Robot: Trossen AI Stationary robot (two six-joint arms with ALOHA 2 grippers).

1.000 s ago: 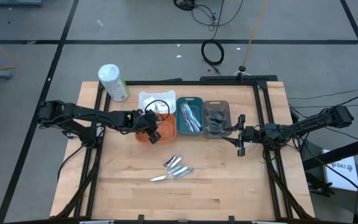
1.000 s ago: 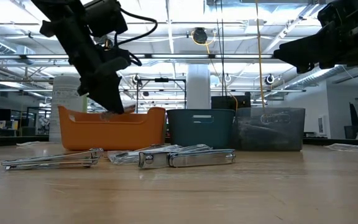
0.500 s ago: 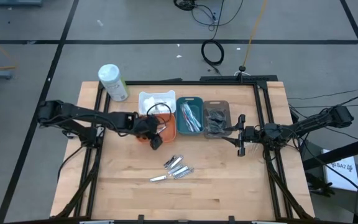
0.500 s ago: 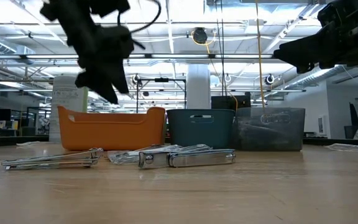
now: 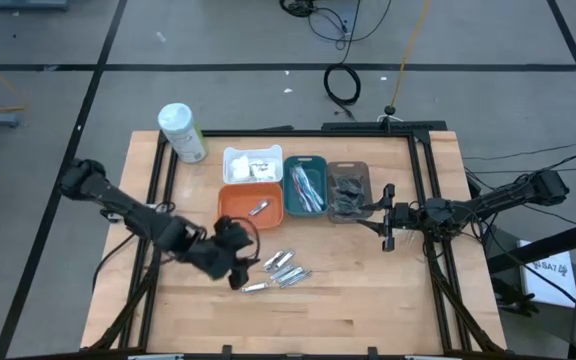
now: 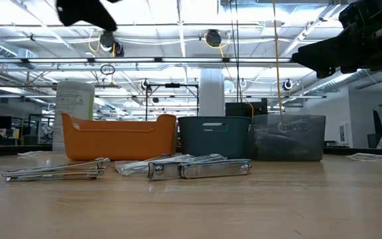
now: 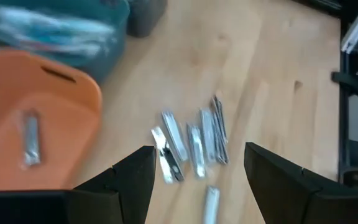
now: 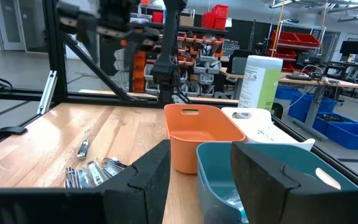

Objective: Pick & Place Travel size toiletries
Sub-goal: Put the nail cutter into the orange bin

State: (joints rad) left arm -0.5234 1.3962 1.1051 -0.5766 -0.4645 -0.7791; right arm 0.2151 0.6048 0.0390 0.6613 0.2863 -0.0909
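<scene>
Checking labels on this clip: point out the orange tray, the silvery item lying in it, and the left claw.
orange tray (image 5: pixel 238 207): high view, bare floor.
silvery item (image 5: pixel 259 208): high view, its middle.
left claw (image 7: pixel 197 180): left wrist view, between the open fingertips.

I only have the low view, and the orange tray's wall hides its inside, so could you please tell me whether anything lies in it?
Observer: Yes, one small silvery item lies alone in the orange tray.
Operator: Thank you. Where is the left gripper?
Observer: The left gripper hovers open and empty over the table, above the loose silvery items.
Operator: And the right gripper?
Observer: The right gripper waits beside the grey tray.
</scene>
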